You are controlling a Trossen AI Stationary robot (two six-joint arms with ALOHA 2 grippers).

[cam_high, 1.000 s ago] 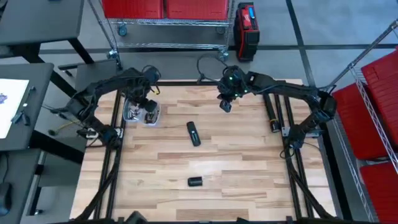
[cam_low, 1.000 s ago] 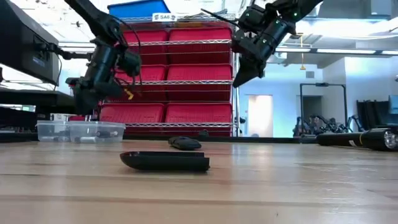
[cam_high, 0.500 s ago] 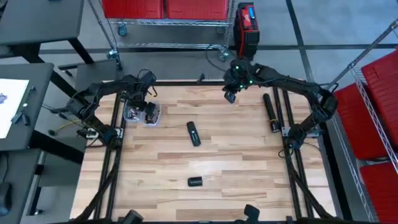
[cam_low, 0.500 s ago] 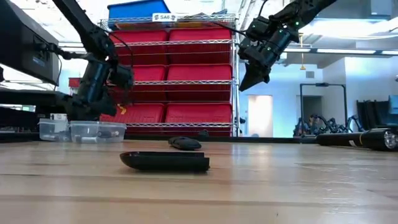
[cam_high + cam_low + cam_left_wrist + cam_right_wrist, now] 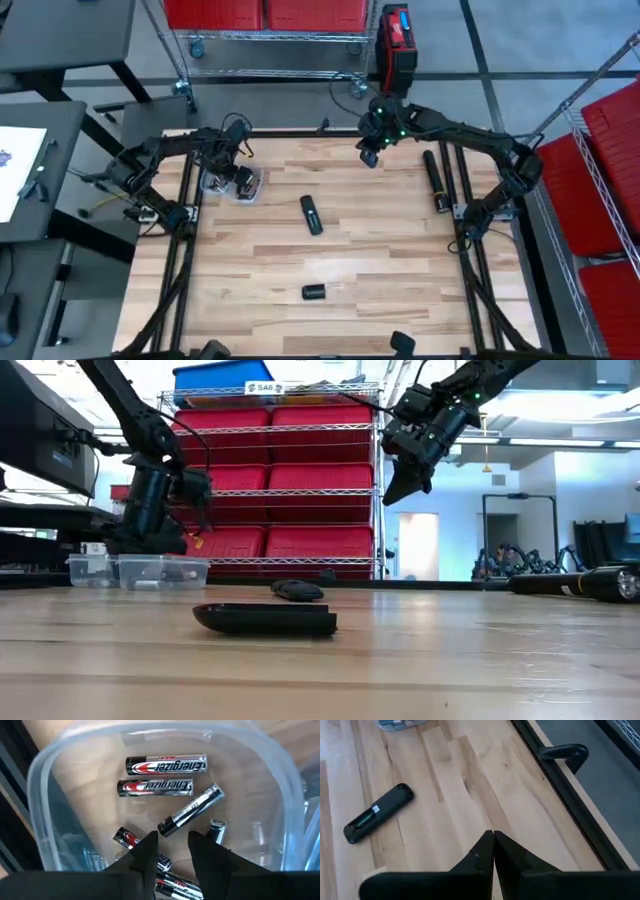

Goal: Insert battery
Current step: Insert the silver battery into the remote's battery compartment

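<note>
Left gripper, fingers apart, over a tilted battery in the tub — light, stiff, slippery; pinch mid-barrel. Right gripper's fingers together.

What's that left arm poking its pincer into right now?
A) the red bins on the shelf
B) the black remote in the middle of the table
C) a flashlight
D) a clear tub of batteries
D: the left pincer hangs open inside the clear tub, right over the loose batteries, while the remote lies apart at mid-table.
</note>
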